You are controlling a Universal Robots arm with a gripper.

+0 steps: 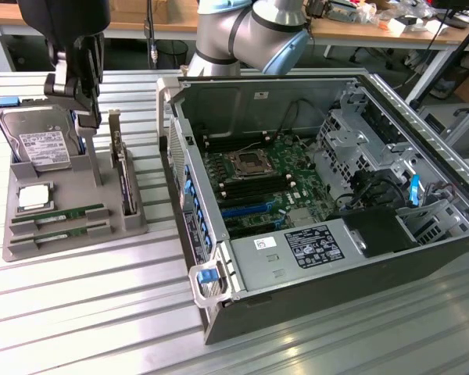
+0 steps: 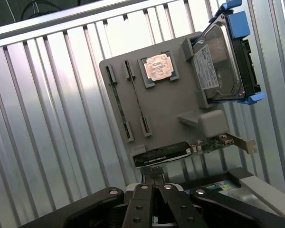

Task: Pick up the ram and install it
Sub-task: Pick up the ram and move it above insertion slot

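Hovering over the grey tray (image 1: pixel 72 186) on the worktop (image 1: pixel 86 305), the gripper (image 1: pixel 87 116) is seen with fingers (image 2: pixel 145 194) pressed together, nothing held. The ram (image 1: pixel 59 212) is laid in a tray slot, near the processor chip (image 1: pixel 34 197).

Got the gripper (image 1: pixel 86 119) hanging over the back of the gray tray (image 1: pixel 76 239) on the exterior view's left, right by the hard drive (image 1: pixel 39 142). Can see two ram sticks (image 1: pixel 59 215) standing on edge in the tray's front slots, with a processor chip (image 1: pixel 33 197) just behind and a card (image 1: pixel 125 176) standing upright. Also got the open PC case (image 1: pixel 313 258) to the right, with its motherboard (image 1: pixel 258 183) exposed.
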